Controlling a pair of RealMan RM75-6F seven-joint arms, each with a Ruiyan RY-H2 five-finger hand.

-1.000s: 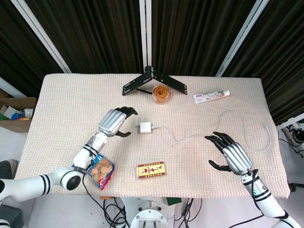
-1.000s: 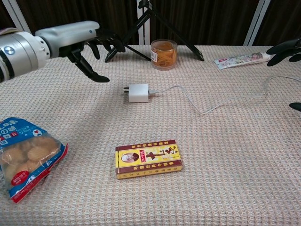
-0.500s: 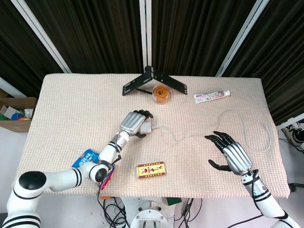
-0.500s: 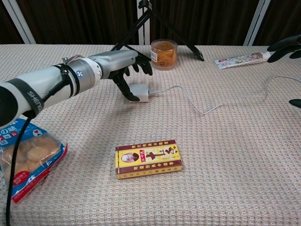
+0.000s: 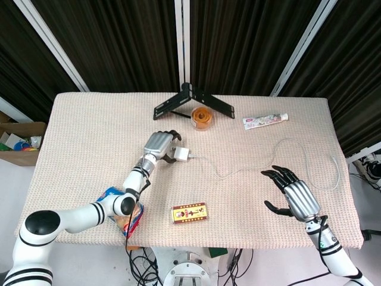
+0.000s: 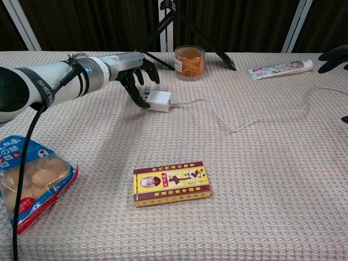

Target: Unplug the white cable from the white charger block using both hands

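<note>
The white charger block (image 5: pixel 179 155) (image 6: pixel 160 100) lies mid-table, slightly turned, with the white cable (image 5: pixel 238 173) (image 6: pixel 234 128) plugged into its right end. The cable runs right and loops near the table's right edge. My left hand (image 5: pixel 158 145) (image 6: pixel 130 73) is at the block's left end, thumb in front and fingers curled behind it. My right hand (image 5: pixel 296 195) hovers open, fingers spread, over the table at the front right, a short way in front of the cable. Only its dark fingertips (image 6: pixel 333 56) show at the right edge of the chest view.
A black tripod (image 5: pixel 190 101) and a jar with orange contents (image 5: pixel 202 117) stand behind the block. A toothpaste tube (image 5: pixel 265 120) lies at the back right. A yellow and red box (image 5: pixel 189 213) and a snack bag (image 6: pixel 30 179) lie near the front edge.
My left hand swung in from the left, came down round the block's left end, then drew back slightly, shifting and turning the block. My right hand drifted slightly towards the front right.
</note>
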